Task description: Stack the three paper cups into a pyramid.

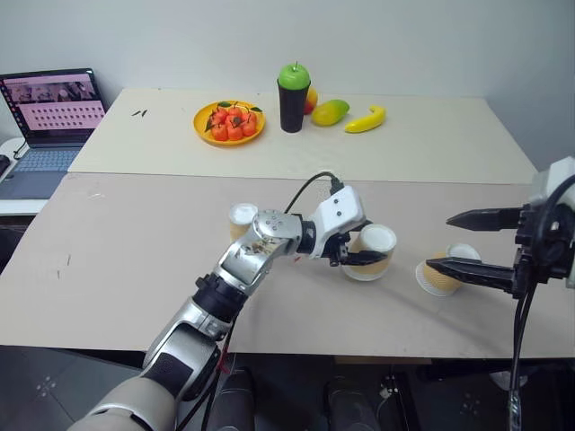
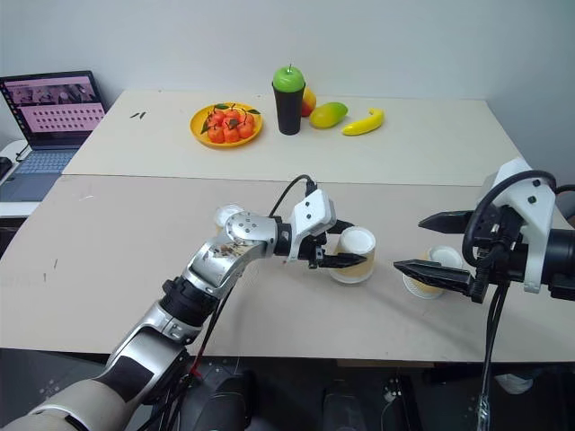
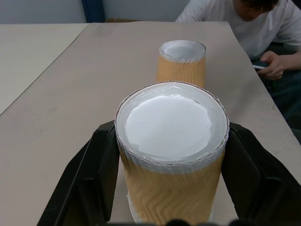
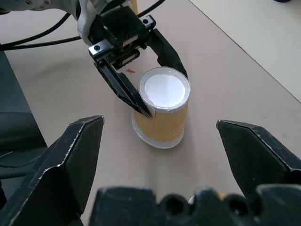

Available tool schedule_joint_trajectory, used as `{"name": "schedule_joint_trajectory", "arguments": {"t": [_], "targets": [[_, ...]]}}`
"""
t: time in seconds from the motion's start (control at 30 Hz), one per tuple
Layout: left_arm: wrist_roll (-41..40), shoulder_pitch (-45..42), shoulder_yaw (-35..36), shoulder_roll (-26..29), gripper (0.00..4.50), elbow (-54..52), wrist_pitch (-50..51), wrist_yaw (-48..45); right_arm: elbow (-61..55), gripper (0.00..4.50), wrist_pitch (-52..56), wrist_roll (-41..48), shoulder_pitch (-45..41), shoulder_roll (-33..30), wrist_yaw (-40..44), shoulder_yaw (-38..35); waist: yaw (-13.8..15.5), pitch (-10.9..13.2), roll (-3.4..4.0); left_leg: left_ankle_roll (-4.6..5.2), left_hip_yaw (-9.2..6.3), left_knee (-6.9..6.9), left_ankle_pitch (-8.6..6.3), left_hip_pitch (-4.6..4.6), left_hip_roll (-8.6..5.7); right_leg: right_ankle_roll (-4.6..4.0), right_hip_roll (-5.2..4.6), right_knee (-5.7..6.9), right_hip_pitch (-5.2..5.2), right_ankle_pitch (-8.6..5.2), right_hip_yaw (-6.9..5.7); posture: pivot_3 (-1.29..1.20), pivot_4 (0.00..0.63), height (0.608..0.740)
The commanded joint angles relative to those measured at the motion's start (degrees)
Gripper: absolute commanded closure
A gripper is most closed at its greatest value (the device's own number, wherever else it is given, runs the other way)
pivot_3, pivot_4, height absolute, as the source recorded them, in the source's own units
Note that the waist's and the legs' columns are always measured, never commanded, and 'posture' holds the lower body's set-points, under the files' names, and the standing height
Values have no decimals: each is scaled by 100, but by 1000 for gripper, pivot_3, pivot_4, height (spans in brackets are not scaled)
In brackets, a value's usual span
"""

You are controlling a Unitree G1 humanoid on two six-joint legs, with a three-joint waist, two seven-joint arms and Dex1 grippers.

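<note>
1. Head views: the left tool (image 1: pixel 352 254) pinches the middle cup (image 1: pixel 370 251), upside down just above the tabletop (image 1: pixel 135 260). A second cup (image 1: pixel 243 218) stands behind its wrist; the third cup (image 1: pixel 442 270) sits under the right tool (image 1: pixel 460 242), whose jaws are spread wide and empty.
2. Left wrist view: fingers (image 3: pixel 91 181) press both ribbed sides of the held cup (image 3: pixel 171 150), with another cup (image 3: pixel 181 61) beyond the tool and a person (image 3: pixel 244 23) seated past the tabletop's end, neither visible this way from the head.
3. Right wrist view: the left tool (image 4: pixel 141 80) grips the cup (image 4: pixel 162 110) ahead, apparently not yet seated.
4. Judgement: set it close beside a neighbour, release squarely, and avoid crushing the ribs.
</note>
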Motion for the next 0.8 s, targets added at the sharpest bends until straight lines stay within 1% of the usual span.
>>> {"name": "schedule_joint_trajectory", "arguments": {"t": [0.03, 0.43, 0.5, 0.53, 0.6, 0.8], "targets": [[234, 80, -138, -4, 1805, 73, -411, -72, -62, 0, -13, -27, -21, -133, 19, -432, 1, 0, 0, 0, 0, 0, 0, 0, 0, 0, 0, 0, 0, 0, 0, 0, 150, 732], [481, 196, -187, -21, 1805, 441, -694, -170, -112, 0, -59, -82, 50, -72, -85, -532, 1, 0, 0, 0, 0, 1, 0, 0, 0, 1, 0, 0, 1, 0, 0, 0, 150, 732], [468, 200, -171, -31, 917, 452, -677, -177, -104, 0, -73, -98, 45, -67, -87, -530, 1, 0, 0, 0, 0, 2, 0, 0, 0, 1, 0, 0, 1, 0, 0, 0, 150, 732], [464, 201, -168, -37, 788, 454, -670, -176, -104, 0, -79, -107, 45, -61, -86, -529, 0, 0, 0, 0, 0, 3, 0, 1, 0, 2, 0, 0, 2, 0, 0, 0, 150, 732], [461, 193, -157, -55, 42, 462, -654, -172, -106, 0, -91, -121, 44, -52, -83, -524, 1, 0, 1, 0, 0, 3, 0, 0, 0, 2, 0, 0, 2, 0, 0, 0, 150, 732], [304, 158, -78, -136, 42, 136, -430, -220, -45, 0, -176, -174, -44, -56, -105, -424, 0, 0, 1, 0, 0, 2, 0, 0, 0, 2, 0, 0, 2, 0, 0, 0, 150, 732]]}}
